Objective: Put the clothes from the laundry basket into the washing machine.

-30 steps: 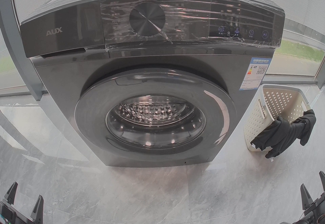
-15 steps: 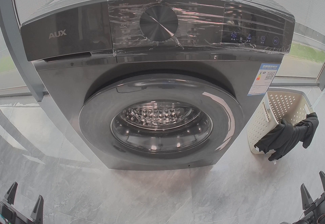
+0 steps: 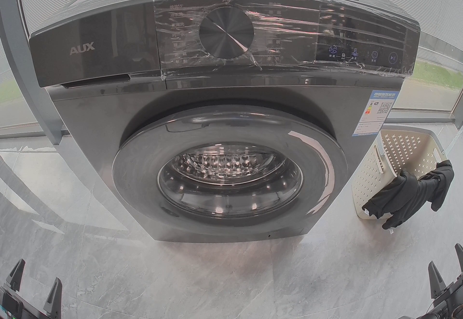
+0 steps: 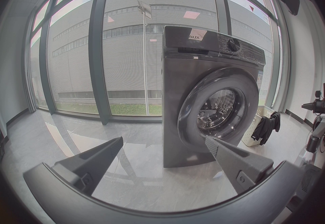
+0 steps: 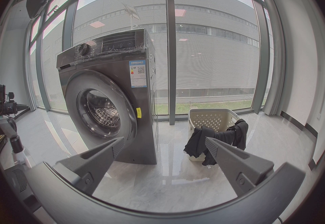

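Tall windows (image 5: 216, 48) back washing machine (image 5: 108, 99) and laundry basket (image 5: 210, 119).

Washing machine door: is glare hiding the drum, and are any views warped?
Head view: bright streaks on the door rim and the film-wrapped control panel, but the drum shows through the glass; the glossy floor reflects faintly. Left and right wrist views: strong fisheye, window frames bow, corners go dark.
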